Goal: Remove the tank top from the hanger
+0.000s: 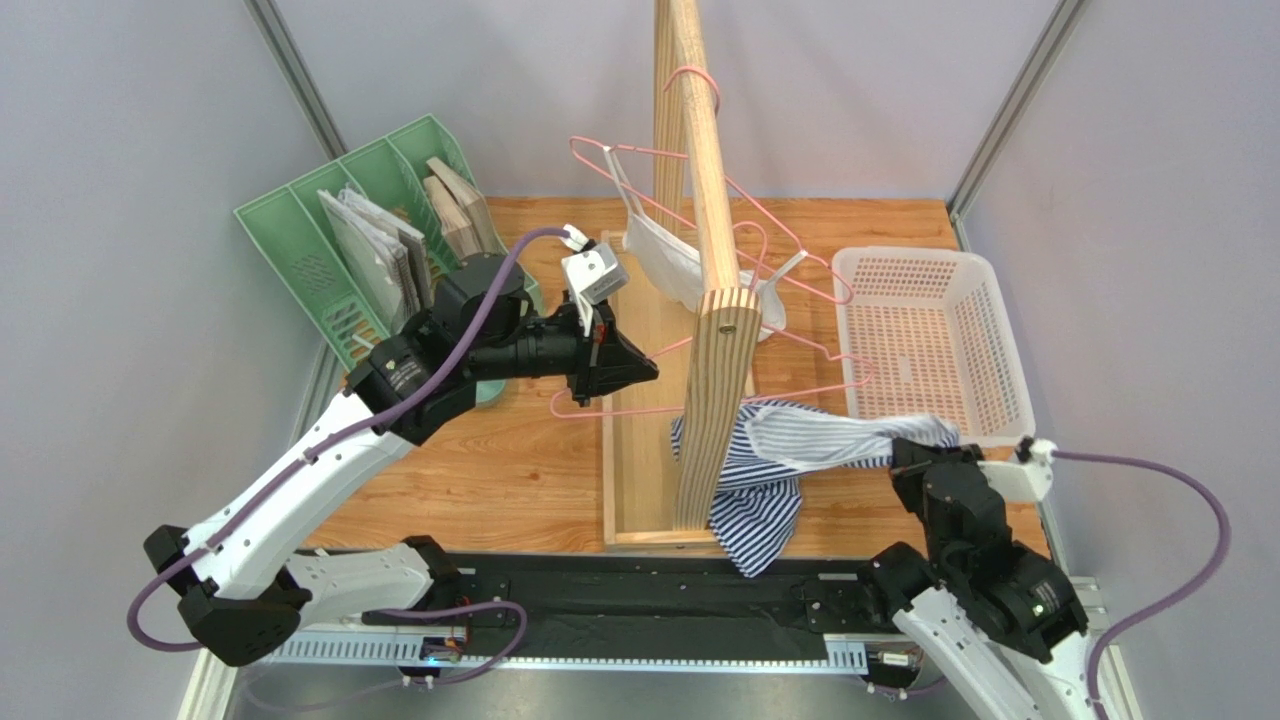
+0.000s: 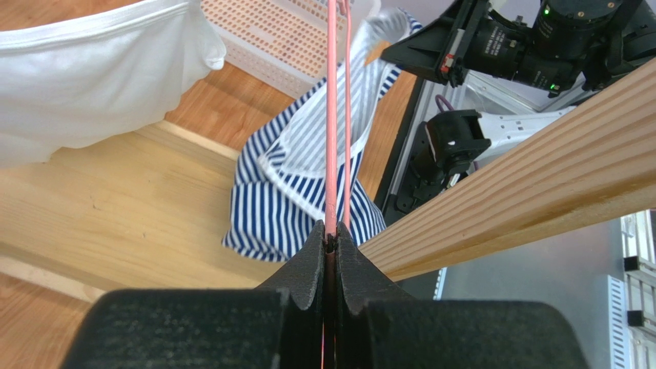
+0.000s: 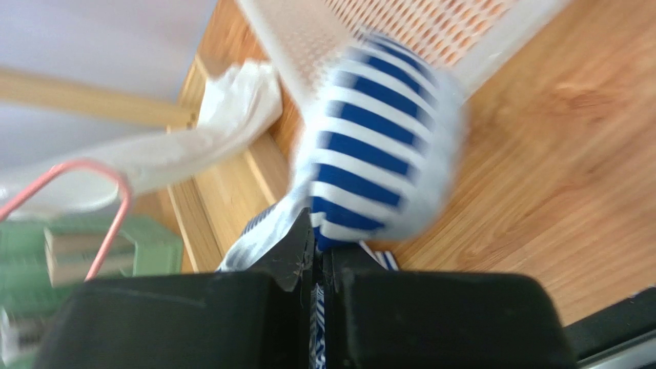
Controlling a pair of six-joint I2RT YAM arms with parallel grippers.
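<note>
Both same build: left arm (image 1: pixel 286 503) and right arm (image 1: pixel 977 548) have white links, black joint housings, black wedge-shaped fingers (image 2: pixel 308 269), a purple cable (image 1: pixel 1157 467) each, plus a white camera block (image 1: pixel 594 275) on the left wrist.

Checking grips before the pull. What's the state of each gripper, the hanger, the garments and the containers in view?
left gripper: shut on the pink hanger.
right gripper: shut on the striped tank top.
pink hanger: clamped at its wire.
striped tank top: bunched, draped low; cannot tell if it is off the hanger.
white garment: hanging at the wooden rack.
white basket: upright.
green file organizer: upright, holding papers.
</note>
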